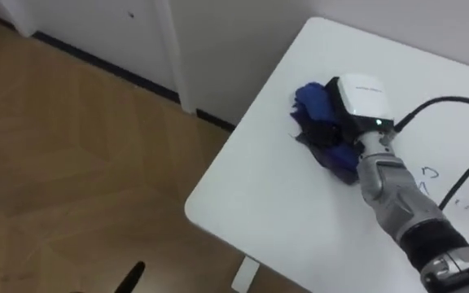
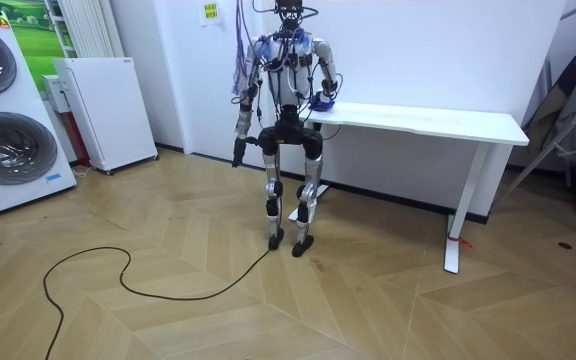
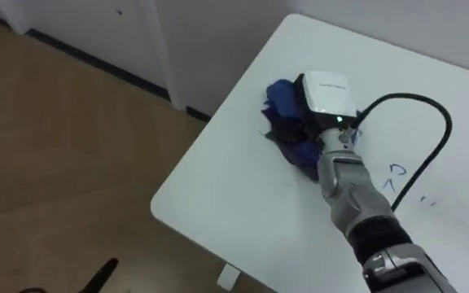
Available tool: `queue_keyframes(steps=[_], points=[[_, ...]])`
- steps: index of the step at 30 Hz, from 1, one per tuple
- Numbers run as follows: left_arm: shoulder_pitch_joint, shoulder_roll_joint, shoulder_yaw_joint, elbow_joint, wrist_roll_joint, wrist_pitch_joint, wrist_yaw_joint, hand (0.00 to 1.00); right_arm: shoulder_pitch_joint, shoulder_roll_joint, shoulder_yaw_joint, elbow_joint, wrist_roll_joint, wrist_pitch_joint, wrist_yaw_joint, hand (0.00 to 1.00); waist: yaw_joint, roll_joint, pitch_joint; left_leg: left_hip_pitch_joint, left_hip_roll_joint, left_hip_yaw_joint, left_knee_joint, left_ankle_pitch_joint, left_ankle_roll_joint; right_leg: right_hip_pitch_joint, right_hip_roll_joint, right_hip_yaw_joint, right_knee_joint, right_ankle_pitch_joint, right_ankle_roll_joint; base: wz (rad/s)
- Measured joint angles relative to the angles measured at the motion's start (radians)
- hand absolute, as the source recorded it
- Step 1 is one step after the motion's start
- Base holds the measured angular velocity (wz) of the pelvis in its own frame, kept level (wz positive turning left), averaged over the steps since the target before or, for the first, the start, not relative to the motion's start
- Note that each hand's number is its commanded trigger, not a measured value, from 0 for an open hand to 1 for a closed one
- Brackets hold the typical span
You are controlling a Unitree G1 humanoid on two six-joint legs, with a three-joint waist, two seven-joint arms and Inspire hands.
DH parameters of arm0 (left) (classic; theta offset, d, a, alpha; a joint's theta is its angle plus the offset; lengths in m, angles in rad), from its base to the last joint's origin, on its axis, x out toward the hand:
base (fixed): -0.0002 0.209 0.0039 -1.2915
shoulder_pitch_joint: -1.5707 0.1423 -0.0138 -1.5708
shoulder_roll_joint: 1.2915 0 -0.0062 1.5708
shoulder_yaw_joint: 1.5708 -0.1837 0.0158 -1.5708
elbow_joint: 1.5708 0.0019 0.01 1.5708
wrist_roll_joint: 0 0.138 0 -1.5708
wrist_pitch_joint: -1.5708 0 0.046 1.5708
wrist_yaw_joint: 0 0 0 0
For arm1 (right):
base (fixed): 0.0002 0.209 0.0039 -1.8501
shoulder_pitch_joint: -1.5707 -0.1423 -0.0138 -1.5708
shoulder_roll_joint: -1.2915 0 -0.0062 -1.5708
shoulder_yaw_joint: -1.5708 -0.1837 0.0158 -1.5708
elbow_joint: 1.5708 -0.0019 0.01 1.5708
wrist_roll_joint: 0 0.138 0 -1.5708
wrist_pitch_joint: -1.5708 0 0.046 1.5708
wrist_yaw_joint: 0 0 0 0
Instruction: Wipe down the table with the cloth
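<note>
Pressing the blue cloth [image 1: 312, 110] down evenly under the right hand [image 1: 363, 98] near the worktop [image 1: 283, 203] corner, then sweeping toward those pen marks [image 1: 430, 172], seems best, though I can't tell how the fingers sit.

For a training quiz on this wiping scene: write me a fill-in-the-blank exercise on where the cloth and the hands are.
1. The right hand rests on a ____ cloth.
2. The cloth lies near a ____ of the white table.
3. In the room view, the left hand hangs at the robot's side, ____ the tabletop's height.

Missing words: blue; corner; below.
</note>
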Motion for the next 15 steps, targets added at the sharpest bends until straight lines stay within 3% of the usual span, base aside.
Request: queue_keyframes(steps=[4, 5, 6, 9, 13, 15], points=[[0.034, 0.022, 0.029, -0.007, 0.007, -0.003, 0.001, 0.0, 0.147, -0.028, -0.127, 0.008, 0.067, -0.04, -0.112, 1.0, -0.025, 0.005, -0.0063, 0.02, -0.004, 0.016, 0.001, -0.009, 0.014, 0.033, 0.0, 0.018, -0.017, -0.01, 0.009, 0.25], [0.042, 0.025, 0.045, -0.008, 0.02, -0.003, 0.002, 0.0, 0.17, -0.035, -0.144, 0.012, 0.069, -0.048, -0.126, 1.0, -0.032, 0.007, -0.0103, 0.024, -0.006, 0.016, 0.001, -0.009, 0.015, 0.04, 0.001, 0.018, -0.022, -0.008, 0.011, 0.11], [0.056, 0.03, 0.071, -0.008, 0.033, -0.003, 0.006, 0.0, 0.213, -0.054, -0.174, 0.015, 0.069, -0.056, -0.147, 1.0, -0.052, 0.008, -0.0219, 0.029, -0.01, 0.018, -0.002, -0.01, 0.016, 0.053, 0.002, 0.021, -0.032, -0.006, 0.015, 0.15], [0.065, 0.04, 0.107, -0.008, 0.041, -0.003, 0.019, 0.0, 0.286, -0.085, -0.242, 0.031, 0.072, -0.057, -0.179, 1.0, -0.063, 0.014, -0.0256, 0.061, -0.011, 0.03, -0.012, -0.012, 0.024, 0.076, 0.0, 0.047, -0.035, -0.002, 0.022, -0.09], [0.039, 0.037, 0.103, -0.008, 0.038, -0.011, 0.033, 0.0, 0.29, -0.081, -0.248, 0.033, 0.1, -0.051, -0.174, 1.0, -0.077, 0.026, -0.03, 0.078, -0.003, 0.063, -0.01, -0.017, 0.031, 0.079, 0.003, 0.076, -0.029, 0.004, 0.025, -0.26], [0.022, 0.036, 0.087, -0.008, 0.038, -0.013, 0.035, 0.0, 0.266, -0.067, -0.23, 0.032, 0.105, -0.028, -0.164, 1.0, -0.074, 0.028, -0.0298, 0.083, 0.004, 0.081, -0.014, -0.02, 0.031, 0.079, 0.007, 0.087, -0.029, 0.009, 0.023, -0.32]])
